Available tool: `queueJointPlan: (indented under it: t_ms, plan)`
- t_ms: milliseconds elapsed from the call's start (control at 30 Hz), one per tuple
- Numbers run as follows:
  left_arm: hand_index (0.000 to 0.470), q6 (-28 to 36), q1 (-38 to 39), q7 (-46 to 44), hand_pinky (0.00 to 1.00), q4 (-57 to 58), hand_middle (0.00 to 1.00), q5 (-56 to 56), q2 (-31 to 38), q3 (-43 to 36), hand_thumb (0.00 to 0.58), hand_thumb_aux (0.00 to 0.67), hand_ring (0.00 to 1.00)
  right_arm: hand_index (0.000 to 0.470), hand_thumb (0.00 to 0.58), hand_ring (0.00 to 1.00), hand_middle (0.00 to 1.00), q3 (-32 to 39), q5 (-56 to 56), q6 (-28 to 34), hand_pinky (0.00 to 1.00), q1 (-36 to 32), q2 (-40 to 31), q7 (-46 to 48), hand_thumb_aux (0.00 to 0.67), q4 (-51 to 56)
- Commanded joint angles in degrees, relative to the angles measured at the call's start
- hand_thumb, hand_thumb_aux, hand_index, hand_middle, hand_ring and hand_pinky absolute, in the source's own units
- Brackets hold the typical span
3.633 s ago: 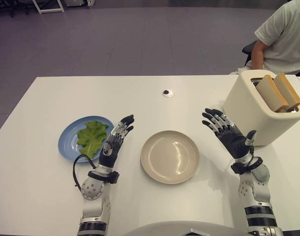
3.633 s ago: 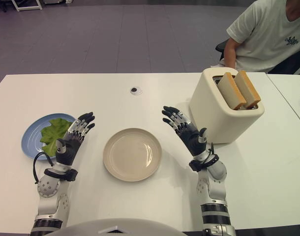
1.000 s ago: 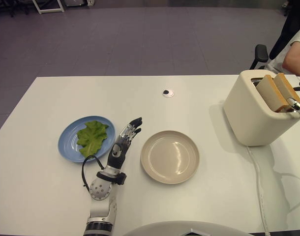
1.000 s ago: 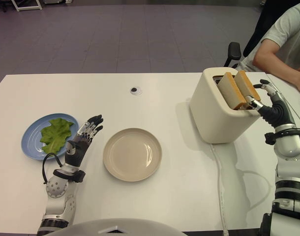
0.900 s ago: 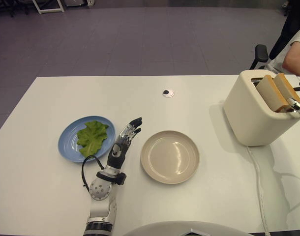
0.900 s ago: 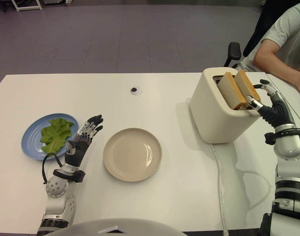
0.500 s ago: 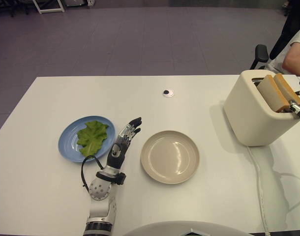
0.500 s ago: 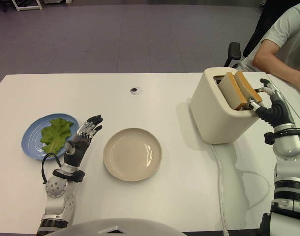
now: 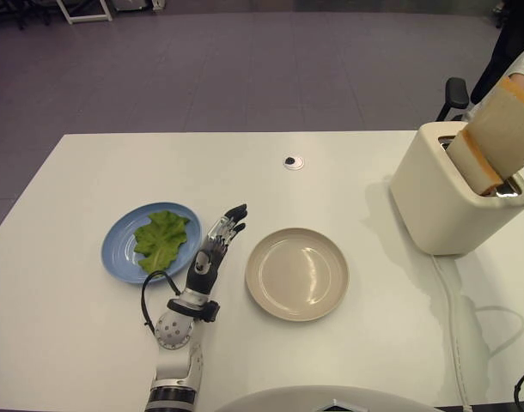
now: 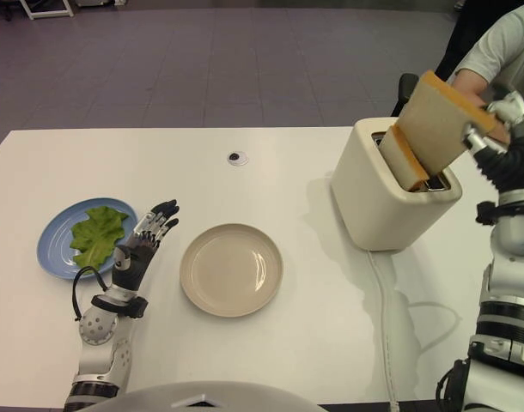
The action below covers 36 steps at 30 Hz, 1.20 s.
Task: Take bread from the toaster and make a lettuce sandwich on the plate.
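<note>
Now lifted almost clear of the toaster [image 10: 384,202]: one bread slice [image 10: 435,118], pinched at its right edge by the right hand [image 10: 501,137], fingers closed on it. Half a second back, seated low in the right slot beside its twin, with the same hand just taking hold at slot level. Since then raised and tilted, lower corner just over the slot opening or perhaps brushing it; hard to tell which. Left behind in the other slot: the second slice [image 10: 404,160], leaning, not shifted. Toaster itself unmoved at the right end of the table [image 10: 288,360].

Held just above the table between blue plate [image 10: 49,230] and beige plate [image 10: 232,270]: the left hand [image 10: 140,247], fingers stretched out, holding nothing, in the same spot as a second ago. Lettuce [image 10: 95,235] flat on the blue plate, untouched. Beige plate bare.

For the task, means extraction of the first slice all but done. Next, probably, a carry leftward and down to the beige plate, well apart from the toaster. Worth minding: a thin edge pinch on a wide slice, likely to swing or slip on the way. Lettuce and second slice yet to follow.
</note>
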Motion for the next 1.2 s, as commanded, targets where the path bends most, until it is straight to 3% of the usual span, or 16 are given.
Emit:
queueJointPlan:
  t_ms: [33, 133, 333, 533, 733, 933, 1200]
  plan:
    - [0.0, 0.21, -0.37, -0.05, 0.0, 0.82, 0.0, 0.45, 0.16, -0.26, 0.0, 0.0, 0.0, 0.47, 0.58, 0.0, 0.0, -2.57, 4.36, 3.44, 0.0, -1.81, 1.24, 0.48, 0.67, -5.31]
    - [0.0, 0.26, -0.68, -0.07, 0.0, 1.06, 0.0, 0.56, 0.2, -0.26, 0.0, 0.0, 0.0, 0.47, 0.58, 0.0, 0.0, -1.65, 7.88, 5.69, 0.0, -0.83, 2.86, 3.03, 0.67, -13.63]
    - [0.0, -0.02, -1.29, -0.33, 0.0, 2.1, 0.0, 0.26, 0.44, 0.26, 0.0, 0.0, 0.0, 0.47, 0.58, 0.0, 0.0, 13.59, 1.02, 3.63, 0.0, 1.76, 7.12, 9.81, 0.67, -28.73]
    - [0.0, -0.61, -2.87, -0.94, 0.0, 4.0, 0.0, -0.23, 0.54, 0.62, 0.0, 0.0, 0.0, 0.47, 0.58, 0.0, 0.0, 27.58, -9.73, -0.93, 0.0, 2.35, 12.07, 13.45, 0.67, -29.68]
    - [0.0, -0.94, -3.07, -1.22, 0.0, 4.19, 0.0, -0.46, 0.48, 0.75, 0.0, 0.0, 0.0, 0.47, 0.58, 0.0, 0.0, 37.08, -19.38, -8.88, 0.0, 3.37, 16.91, 12.04, 0.67, -21.99]
    - [0.0, -0.77, -3.06, -1.48, 0.0, 3.79, 0.0, -0.56, 0.37, 0.63, 0.0, 0.0, 0.0, 0.47, 0.58, 0.0, 0.0, 39.64, -30.22, -17.54, 0.0, 4.14, 18.65, 4.39, 0.67, -15.37]
    - [0.0, -0.23, -1.52, -1.3, 0.0, 1.58, 0.0, -0.43, 0.35, 0.38, 0.0, 0.0, 0.0, 0.47, 0.58, 0.0, 0.0, 39.76, -45.44, -25.18, 0.0, 11.95, 15.6, -6.26, 0.67, -18.28]
